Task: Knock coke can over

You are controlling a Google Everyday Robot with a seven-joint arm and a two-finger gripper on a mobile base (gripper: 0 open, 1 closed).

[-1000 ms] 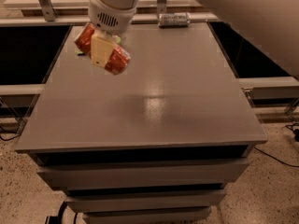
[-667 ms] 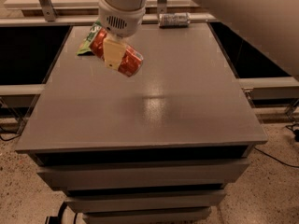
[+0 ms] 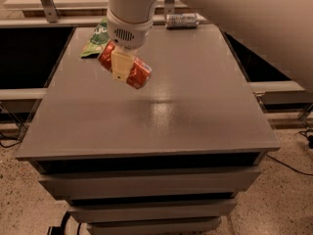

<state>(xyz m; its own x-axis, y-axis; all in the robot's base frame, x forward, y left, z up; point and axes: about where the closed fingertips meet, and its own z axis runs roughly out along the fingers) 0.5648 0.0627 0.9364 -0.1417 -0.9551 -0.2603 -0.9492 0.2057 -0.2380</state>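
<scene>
The coke can (image 3: 137, 73), red with white script, lies tilted on its side in my gripper (image 3: 121, 68), just above the left middle of the grey table top (image 3: 195, 106). One cream finger (image 3: 119, 65) crosses the front of the can; the other is hidden behind it. The gripper hangs from the white wrist coming down from the top of the view and is shut on the can.
A green snack bag (image 3: 97, 38) lies at the table's back left, just behind the gripper. A silver-grey can (image 3: 182, 20) lies on its side at the back edge. The table drops off to dark gaps on both sides and to the floor in front.
The gripper has moved right and toward the table's middle with the coke can in it, uncovering the green bag behind it.
</scene>
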